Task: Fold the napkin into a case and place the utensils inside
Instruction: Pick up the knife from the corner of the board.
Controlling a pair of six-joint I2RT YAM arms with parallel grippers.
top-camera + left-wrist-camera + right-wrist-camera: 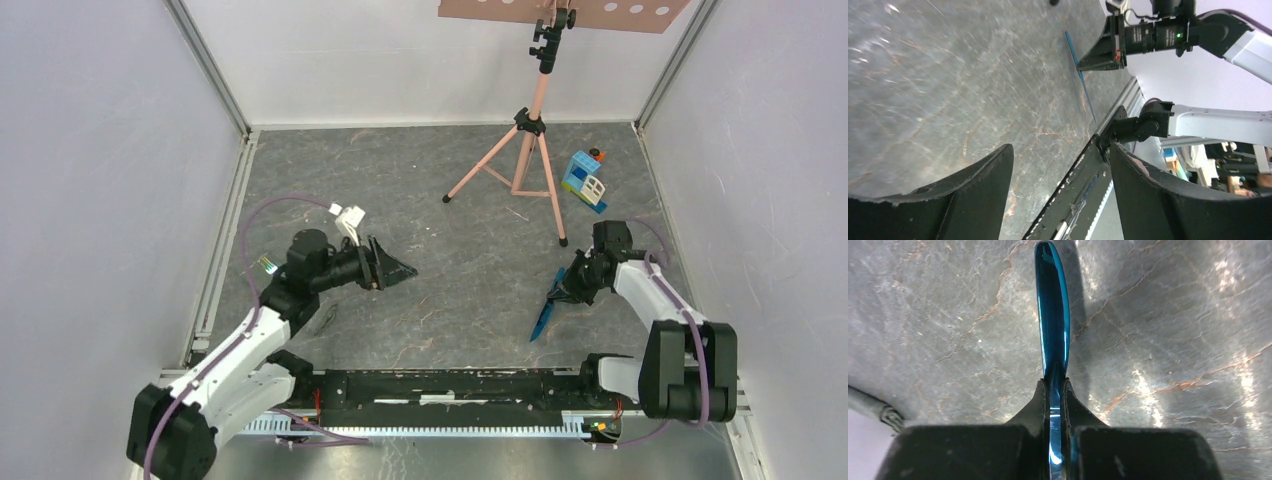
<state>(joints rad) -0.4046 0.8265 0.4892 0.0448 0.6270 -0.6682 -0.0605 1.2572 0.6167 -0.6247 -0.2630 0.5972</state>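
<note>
One utensil clamped in right fingers, angled downward | left fingers apart, outstretched sideways

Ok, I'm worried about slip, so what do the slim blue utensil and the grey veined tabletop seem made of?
The slim teal-blue utensil looks like glossy coated metal: sharp light streaks run along it. The grey marbled tabletop looks like stone-patterned laminate or vinyl, satin finish: rust-coloured veins, soft broad glare; real stone cannot be ruled out.

No writing or labels can be read.
</note>
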